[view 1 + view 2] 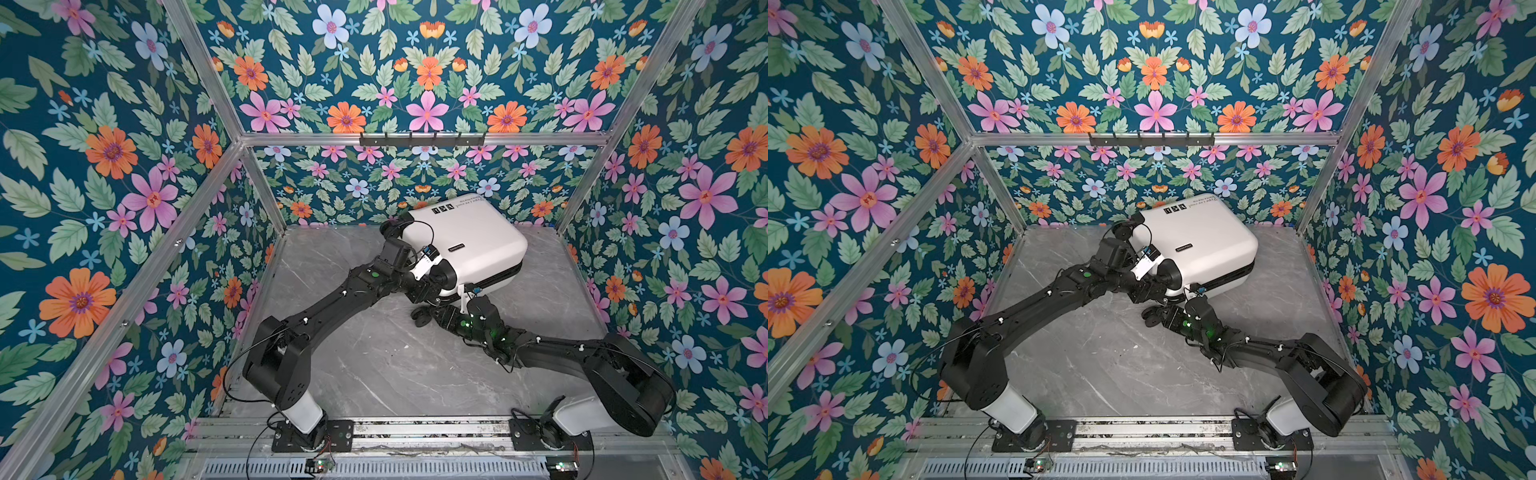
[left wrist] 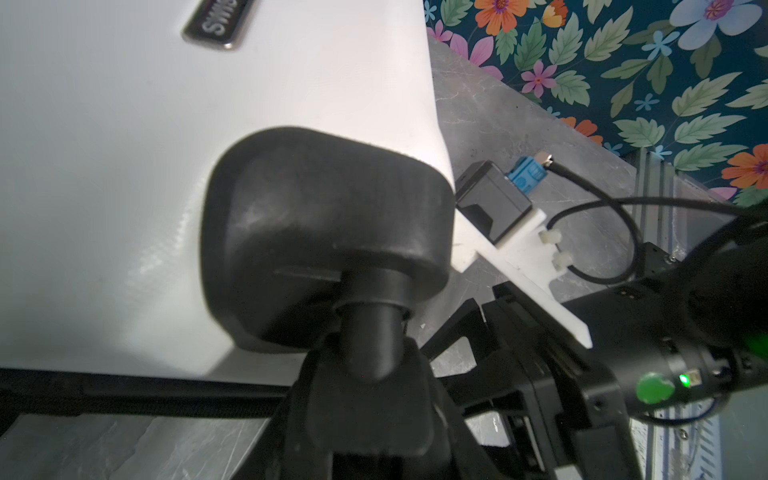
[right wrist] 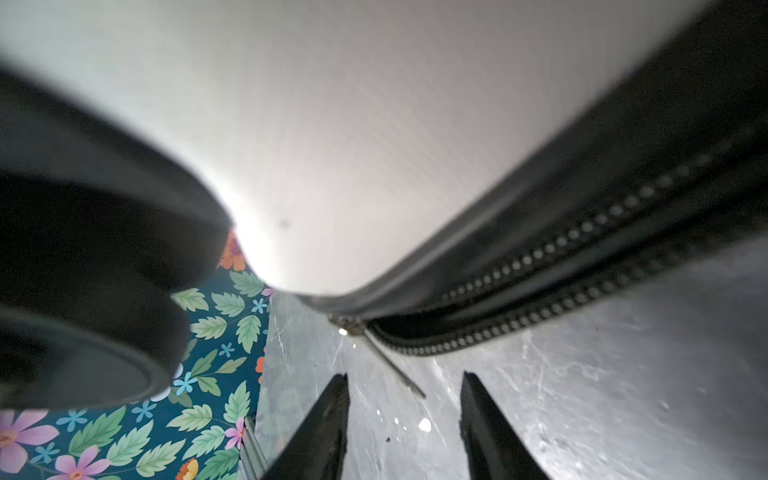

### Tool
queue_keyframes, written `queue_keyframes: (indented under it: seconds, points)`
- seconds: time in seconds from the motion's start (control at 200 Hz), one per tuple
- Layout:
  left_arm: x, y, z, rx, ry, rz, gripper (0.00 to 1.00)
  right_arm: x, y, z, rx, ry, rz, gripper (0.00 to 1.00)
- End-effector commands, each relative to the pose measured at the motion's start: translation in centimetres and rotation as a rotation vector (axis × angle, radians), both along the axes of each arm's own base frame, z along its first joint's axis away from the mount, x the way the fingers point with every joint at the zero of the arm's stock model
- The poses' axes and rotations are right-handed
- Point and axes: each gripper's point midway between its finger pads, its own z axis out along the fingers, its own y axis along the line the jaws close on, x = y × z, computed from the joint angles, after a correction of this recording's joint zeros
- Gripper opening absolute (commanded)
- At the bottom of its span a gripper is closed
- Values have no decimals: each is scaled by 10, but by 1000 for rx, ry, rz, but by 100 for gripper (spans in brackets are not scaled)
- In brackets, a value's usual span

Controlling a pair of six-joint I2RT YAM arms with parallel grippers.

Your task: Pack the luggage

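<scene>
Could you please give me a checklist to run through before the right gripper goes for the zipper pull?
1. Left gripper clamped on caster: ok.
2. Right gripper open: ok.
3. Zipper pull lined up between its fingers: ok, not yet gripped.
4. Zipper closed: not ok, teeth rows apart.
5. Contents inside luggage: cannot tell, shell hides them.
</scene>
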Motion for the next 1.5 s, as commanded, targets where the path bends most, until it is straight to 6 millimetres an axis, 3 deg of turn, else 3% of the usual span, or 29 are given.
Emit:
queue_keyframes:
  seconds: [0.0, 0.275, 0.545, 0.675, 0.915, 1.115, 1.36, 1.495]
  points:
    - [7, -7, 14, -54, -36, 7, 0, 9, 4, 25, 75, -84, -21, 42]
    - [6, -6, 14, -54, -34, 9, 0, 20, -4, 31, 94, -93, -108, 33]
    - [7, -7, 14, -61, -28, 15, 0, 25, -2, 17, 85, -41, -131, 31]
    - [6, -6, 14, -63, -26, 14, 0, 30, -2, 13, 107, -27, -161, 25]
    - [3, -6, 13, -64, -15, 13, 0, 38, 5, 24, 183, -52, -170, 21]
    - [0, -6, 12, -61, -11, 11, 0, 37, 4, 35, 213, -84, -167, 11]
    - [-1, -7, 11, -64, -8, 5, 0, 35, -1, 41, 219, -96, -182, 8]
    - [-2, -8, 11, -66, -3, 5, 0, 37, 0, 41, 211, -90, -183, 0]
